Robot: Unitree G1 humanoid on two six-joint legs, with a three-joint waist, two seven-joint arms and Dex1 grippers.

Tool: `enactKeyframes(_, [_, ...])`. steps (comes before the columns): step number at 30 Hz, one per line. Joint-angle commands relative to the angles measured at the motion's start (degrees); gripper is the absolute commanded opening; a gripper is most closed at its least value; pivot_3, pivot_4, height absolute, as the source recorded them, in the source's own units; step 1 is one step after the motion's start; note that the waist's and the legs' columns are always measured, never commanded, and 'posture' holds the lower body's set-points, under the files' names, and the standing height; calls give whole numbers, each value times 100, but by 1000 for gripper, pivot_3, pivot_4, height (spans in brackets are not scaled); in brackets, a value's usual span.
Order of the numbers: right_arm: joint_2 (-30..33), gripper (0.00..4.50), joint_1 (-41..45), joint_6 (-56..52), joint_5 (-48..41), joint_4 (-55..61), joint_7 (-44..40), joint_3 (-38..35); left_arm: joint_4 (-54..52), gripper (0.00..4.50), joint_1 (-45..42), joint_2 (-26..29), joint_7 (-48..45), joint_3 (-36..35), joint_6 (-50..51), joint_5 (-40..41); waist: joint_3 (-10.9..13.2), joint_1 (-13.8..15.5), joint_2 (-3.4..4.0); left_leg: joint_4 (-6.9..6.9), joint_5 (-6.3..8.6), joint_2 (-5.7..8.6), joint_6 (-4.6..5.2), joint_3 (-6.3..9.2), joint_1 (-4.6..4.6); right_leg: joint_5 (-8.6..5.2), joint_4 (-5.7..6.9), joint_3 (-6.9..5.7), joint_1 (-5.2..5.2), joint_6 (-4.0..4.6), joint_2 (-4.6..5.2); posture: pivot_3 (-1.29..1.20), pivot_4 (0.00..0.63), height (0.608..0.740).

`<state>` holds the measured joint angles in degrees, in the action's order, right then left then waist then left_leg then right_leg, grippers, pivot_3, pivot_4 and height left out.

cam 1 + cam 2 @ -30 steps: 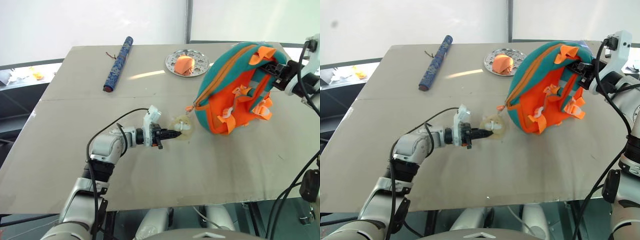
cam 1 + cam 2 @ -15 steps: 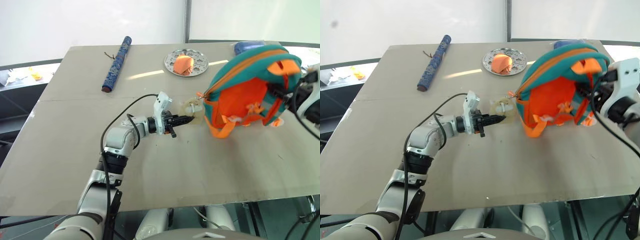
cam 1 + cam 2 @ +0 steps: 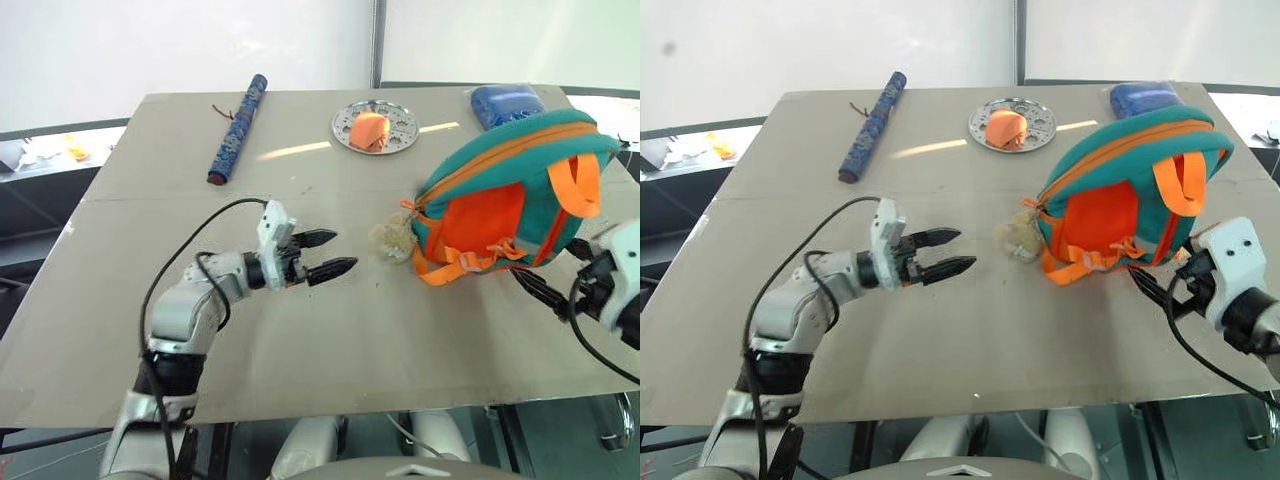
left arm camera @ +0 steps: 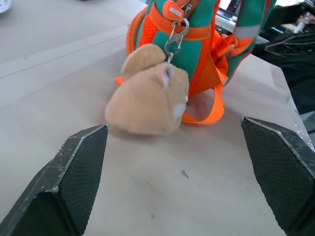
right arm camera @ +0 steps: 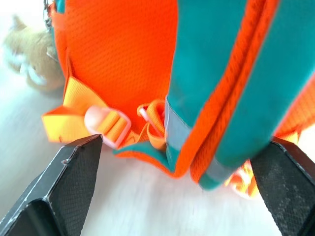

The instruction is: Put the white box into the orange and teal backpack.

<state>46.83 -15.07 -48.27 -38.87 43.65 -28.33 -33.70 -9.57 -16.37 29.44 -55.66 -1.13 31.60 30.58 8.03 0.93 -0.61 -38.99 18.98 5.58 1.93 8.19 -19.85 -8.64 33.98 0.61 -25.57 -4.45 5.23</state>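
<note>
The orange and teal backpack (image 3: 500,190) rests on the right half of the table, zipper side up, straps facing me. Its beige plush toy (image 3: 390,240) lies on the table at the backpack's left corner, clipped on by a metal hook (image 4: 173,37). My left gripper (image 3: 343,250) is open and empty, pointing at the toy from a short way to its left. My right gripper (image 3: 1148,288) is open too, just clear of the backpack's near right corner, well back from the table's front edge; in the right wrist view the strap and teal trim (image 5: 216,73) fill the space ahead of it. The white box is out of view.
A blue patterned roll (image 3: 236,128) lies at the back left. A round silver plate (image 3: 374,126) with an orange item sits at the back centre. A blue textured pouch (image 3: 508,103) lies behind the backpack. The table (image 3: 300,370) stretches bare in front of the left arm.
Both grippers have opened. The left let go of the plush toy and pulled back to the left. The right released the backpack and sank toward the front edge; the backpack settled onto the table.
</note>
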Motion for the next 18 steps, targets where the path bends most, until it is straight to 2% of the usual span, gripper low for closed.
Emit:
enactKeyframes(1, [-110,4500,-566,380,-19,383,-534,-811,-826,4456,551,110,264,-501,-242,125,1,3,1,2,0,0,0,0,0,0,-1,1,-1,0,-1,0,150,731])
enactKeyframes(5, [-139,4500,-1424,773,33,322,-1432,-1298,-1535,4456,1644,417,347,-1117,-405,105,0,-7,1,5,1,-9,1,-14,16,-2,-2,13,11,-2,-9,0,150,731])
enactKeyframes(9, [-134,4500,-1932,1110,189,96,-1997,-1466,-1627,4456,2390,695,313,-1718,-417,248,0,-9,1,18,4,-24,4,-35,30,-4,-5,28,13,-3,-23,0,150,731])
enactKeyframes(15, [-88,4500,-1971,1271,345,-107,-2158,-1438,-1742,4456,3146,702,296,-2080,-504,364,13,-3,0,28,18,-29,24,-47,104,-24,-18,31,87,-28,-21,0,150,731])
enactKeyframes(18, [-63,4500,-1892,1296,392,-151,-2175,-1338,-1816,4456,3404,699,280,-2160,-497,494,19,-7,-1,28,20,-30,27,-52,107,-28,-18,37,87,-27,-20,0,150,731])
